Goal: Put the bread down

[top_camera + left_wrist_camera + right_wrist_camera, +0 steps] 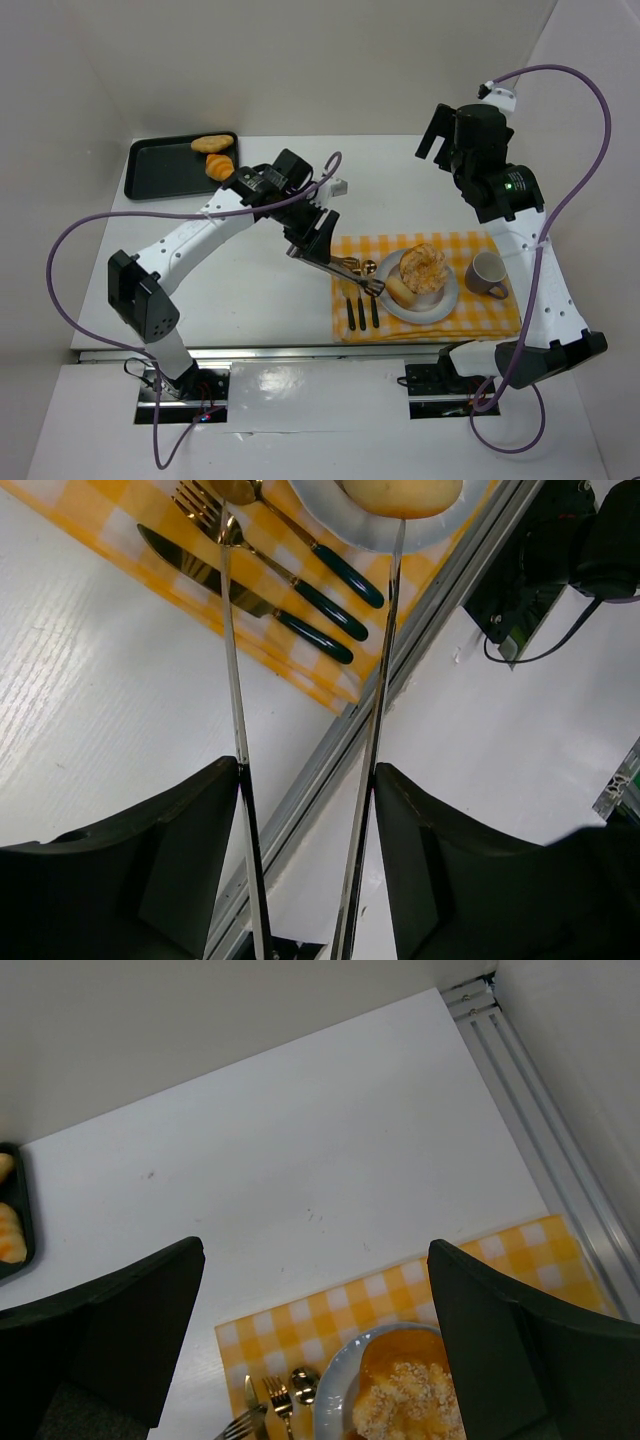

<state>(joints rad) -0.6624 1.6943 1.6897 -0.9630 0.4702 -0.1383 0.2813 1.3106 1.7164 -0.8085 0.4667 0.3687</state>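
A white table [240,300] carries a yellow-and-white checked cloth [490,315] on the right and a black rectangular tray [160,170] at the far left, holding two golden croissants [212,145]. On the cloth sit a round white plate [445,305], a grey mug [487,272] and gold cutlery with dark green handles [330,565].

The task's thing, a pale oval bread roll [403,291], lies on the near left part of the plate, touching a crumb-topped round bun [425,265].

The left gripper [307,775] clasps long silver metal tongs [232,660] between its black fingers. The tongs run diagonally from it, rightward and toward the near edge, ending at the plate. Their blades are spread: one tip touches the roll's edge, the other hangs over the fork, apart from the roll. The roll appears to lie crosswise to the tongs, so it is likely already set down.

The right gripper [315,1250] hovers high over the far right, spread wide and empty, farther from the roll.
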